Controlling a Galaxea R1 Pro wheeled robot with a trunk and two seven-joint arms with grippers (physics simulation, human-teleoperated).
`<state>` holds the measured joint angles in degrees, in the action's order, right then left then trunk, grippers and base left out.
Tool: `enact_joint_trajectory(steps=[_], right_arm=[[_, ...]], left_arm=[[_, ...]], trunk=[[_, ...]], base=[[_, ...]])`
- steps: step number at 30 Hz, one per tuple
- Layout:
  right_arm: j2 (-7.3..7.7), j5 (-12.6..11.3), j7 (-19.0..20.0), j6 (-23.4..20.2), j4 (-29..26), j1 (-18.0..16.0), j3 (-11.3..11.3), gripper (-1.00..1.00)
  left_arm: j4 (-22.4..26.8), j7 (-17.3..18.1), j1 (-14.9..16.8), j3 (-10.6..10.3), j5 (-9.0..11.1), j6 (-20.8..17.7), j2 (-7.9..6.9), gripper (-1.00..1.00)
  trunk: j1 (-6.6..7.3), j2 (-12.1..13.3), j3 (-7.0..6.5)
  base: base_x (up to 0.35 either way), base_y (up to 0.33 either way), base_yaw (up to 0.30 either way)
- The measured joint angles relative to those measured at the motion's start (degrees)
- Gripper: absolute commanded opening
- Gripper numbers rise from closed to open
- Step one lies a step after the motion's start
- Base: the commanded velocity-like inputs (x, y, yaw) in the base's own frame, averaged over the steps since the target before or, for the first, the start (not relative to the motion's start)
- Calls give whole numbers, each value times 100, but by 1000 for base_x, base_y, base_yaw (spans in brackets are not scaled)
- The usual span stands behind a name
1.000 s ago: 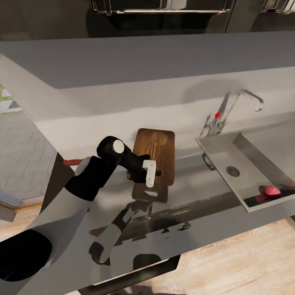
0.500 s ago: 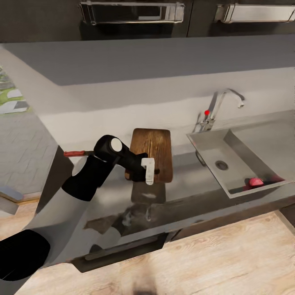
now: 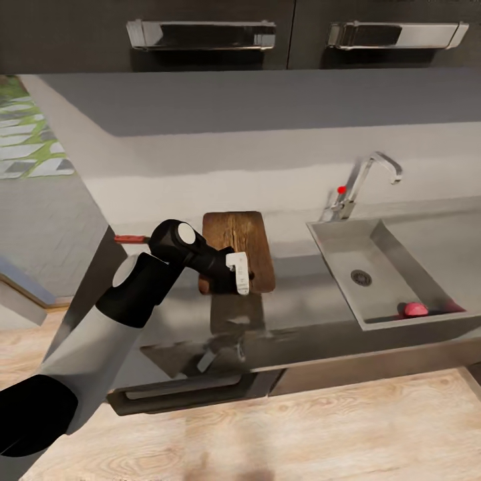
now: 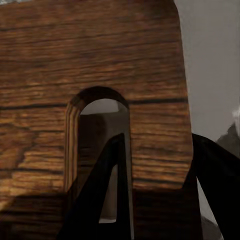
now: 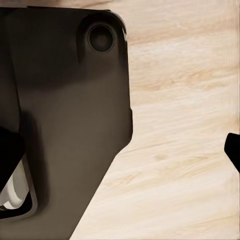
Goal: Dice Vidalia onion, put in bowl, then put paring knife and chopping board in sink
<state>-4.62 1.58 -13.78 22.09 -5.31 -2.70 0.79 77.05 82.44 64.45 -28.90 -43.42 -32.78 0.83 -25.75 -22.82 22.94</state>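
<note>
One gripper (image 3: pixel 239 280) in play: our left one, fingers (image 4: pixel 107 200) straddling board (image 3: pixel 239 246) by slot, looks clamped on near end. Right fingers, can't tell. Risk we see: board slipping or swinging (heavy end hangs far out) and knocking knife (image 3: pixel 128 238). Onion (image 3: pixel 415 309) small, pinkish, round, sitting in sink (image 3: pixel 337 248) by near wall.
</note>
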Motion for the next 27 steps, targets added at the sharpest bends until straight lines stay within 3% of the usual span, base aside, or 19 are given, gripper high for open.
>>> enact_joint_trajectory(steps=[12,19,23,27], right_arm=[[7,1,2,0,1,0,-2,100],[7,1,2,0,-3,0,-6,100],[7,1,2,0,-7,0,-5,100],[6,1,2,0,-7,0,-7,100]], left_arm=[[-77,-684,-1,21,-11,-985,-61,-100],[-133,-818,-1,21,14,-1206,-67,-100],[-132,-906,-2,30,-4,-1694,-72,-100],[-106,-1284,-1,30,8,-2152,-64,-100]], trunk=[[0,0,-79],[0,0,-125],[0,0,-152],[0,0,-178]], base=[[0,-240,222],[0,-181,222],[0,-173,221],[0,-171,221]])
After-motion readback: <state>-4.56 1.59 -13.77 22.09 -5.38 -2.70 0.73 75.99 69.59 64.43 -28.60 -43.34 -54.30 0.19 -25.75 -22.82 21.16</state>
